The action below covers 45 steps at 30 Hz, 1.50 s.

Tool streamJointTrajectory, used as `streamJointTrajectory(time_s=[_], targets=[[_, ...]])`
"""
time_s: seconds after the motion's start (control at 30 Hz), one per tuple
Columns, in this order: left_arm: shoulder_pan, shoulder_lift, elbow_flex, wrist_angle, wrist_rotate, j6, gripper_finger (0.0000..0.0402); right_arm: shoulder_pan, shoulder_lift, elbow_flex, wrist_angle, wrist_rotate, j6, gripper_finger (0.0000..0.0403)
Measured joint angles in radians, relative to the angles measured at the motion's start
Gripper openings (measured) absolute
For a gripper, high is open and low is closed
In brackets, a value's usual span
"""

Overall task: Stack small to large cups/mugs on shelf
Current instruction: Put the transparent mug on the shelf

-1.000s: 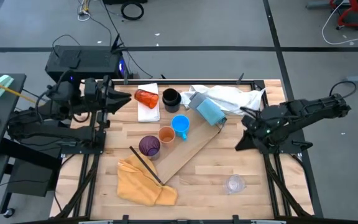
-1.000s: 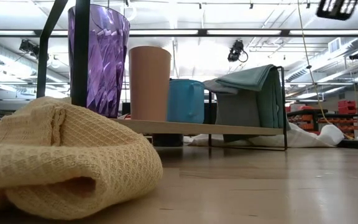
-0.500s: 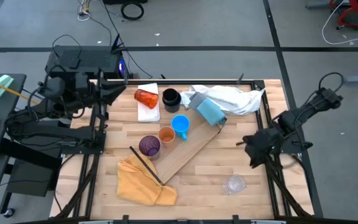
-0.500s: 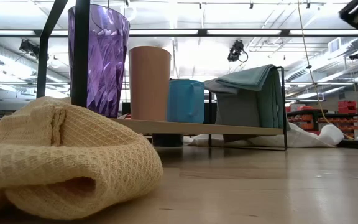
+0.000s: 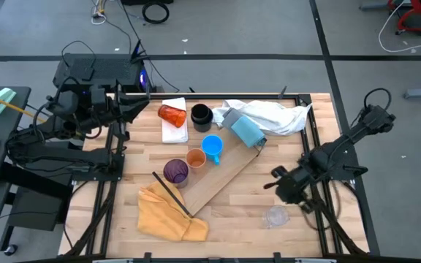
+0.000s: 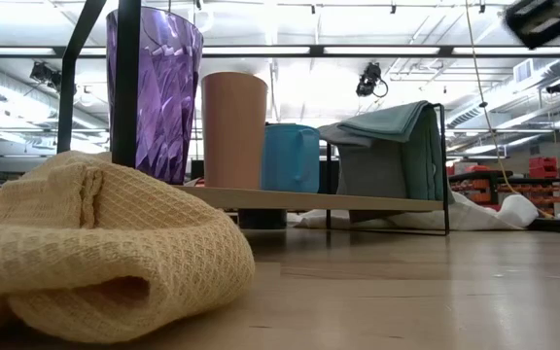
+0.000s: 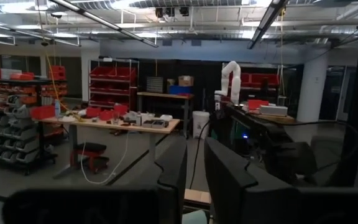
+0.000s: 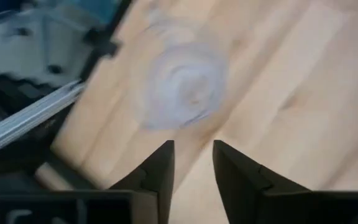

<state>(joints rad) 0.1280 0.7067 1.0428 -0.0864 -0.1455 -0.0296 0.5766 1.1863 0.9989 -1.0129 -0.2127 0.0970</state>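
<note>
The pale wooden shelf (image 5: 221, 175) lies slantwise on the table. On it stand the purple cup (image 5: 175, 171), the small orange cup (image 5: 196, 158) and the blue mug (image 5: 212, 146), also in the low view (image 6: 154, 87). The red-orange tumbler (image 5: 172, 115) lies on its side on a white pad. The black mug (image 5: 200, 114) stands beside it. A clear cup (image 5: 275, 216) stands near the front right and shows in the right wrist view (image 8: 182, 87). No dark bluish cup shows. My right gripper (image 5: 269, 183) is moving, open, just beyond the clear cup. My left gripper (image 5: 141, 111) waits shut at the far left.
A folded pale-blue and grey cloth lies on the shelf's far end, next to a white cloth (image 5: 269, 113). A yellow cloth (image 5: 168, 212) lies at the near left beside a dark rod (image 5: 170, 193). Bare tabletop lies right of the shelf.
My right gripper has swung from the table's right edge toward the near edge and inward, and is still moving, close to the clear cup. The cups and the shelf have stayed where they were.
</note>
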Motion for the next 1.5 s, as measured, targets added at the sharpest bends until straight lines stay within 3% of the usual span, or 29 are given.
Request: streamJointTrajectory(time_s=[0.33,1.5], targets=[[-0.001,-0.002,0.0,-0.005,0.019,0.019,0.0072,-0.064,0.218,0.191,-0.029,0.019,-0.014,0.0147],[-0.001,-0.002,0.001,-0.021,0.064,0.016,0.0072,0.011,0.37,0.188,0.019,0.048,0.016,0.0122]])
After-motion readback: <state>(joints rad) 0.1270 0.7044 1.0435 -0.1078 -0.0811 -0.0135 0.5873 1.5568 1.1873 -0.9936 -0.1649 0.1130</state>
